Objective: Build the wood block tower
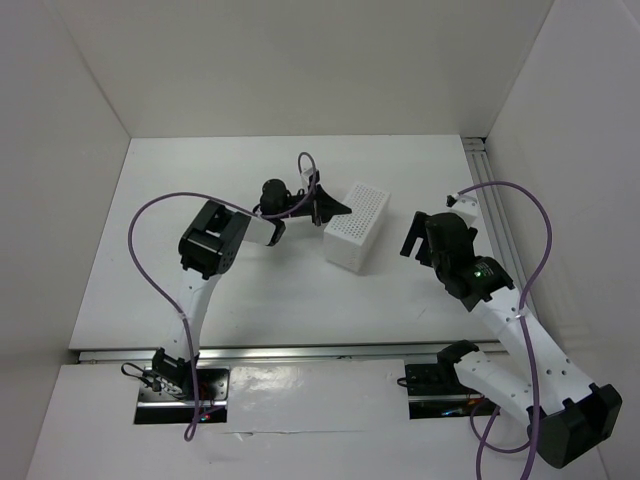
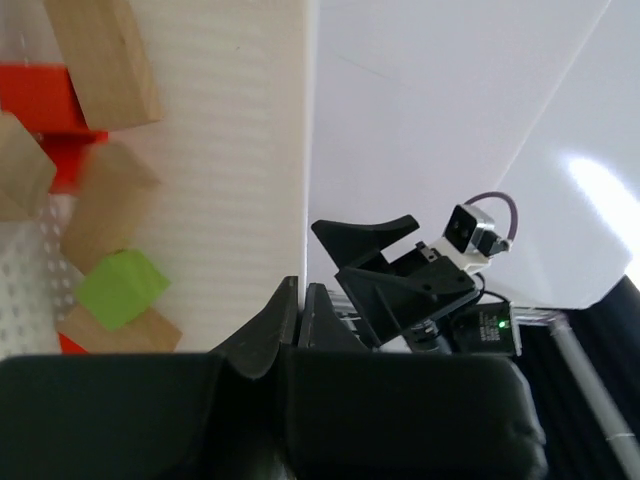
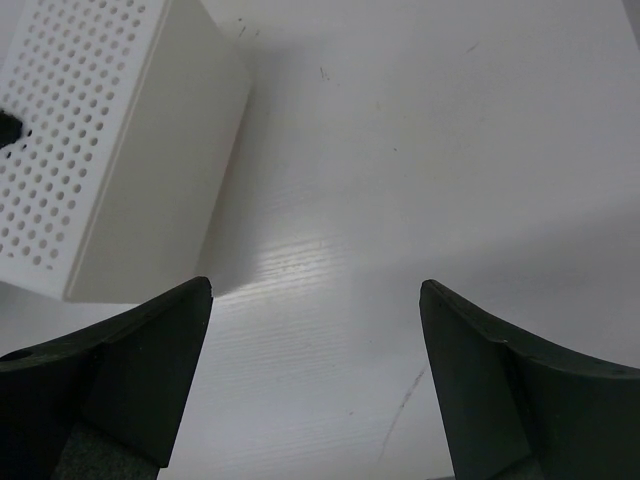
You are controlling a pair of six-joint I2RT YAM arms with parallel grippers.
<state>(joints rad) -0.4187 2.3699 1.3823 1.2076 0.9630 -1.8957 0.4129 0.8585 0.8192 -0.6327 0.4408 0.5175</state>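
Several tiny blocks of the wood block tower lie loose inside the white box: tan ones, red ones and a lime green one. My left gripper is shut on the box's thin wall. From above, the left gripper sits at the left end of the white box, which shows its perforated face; no blocks show there. My right gripper hangs to the right of the box. The right gripper is open over bare table with nothing between its fingers, the white box up to its left.
White walls enclose the table on three sides. A metal rail runs along the right edge. Bare tabletop lies in front of and left of the box. The right gripper shows beyond the box wall in the left wrist view.
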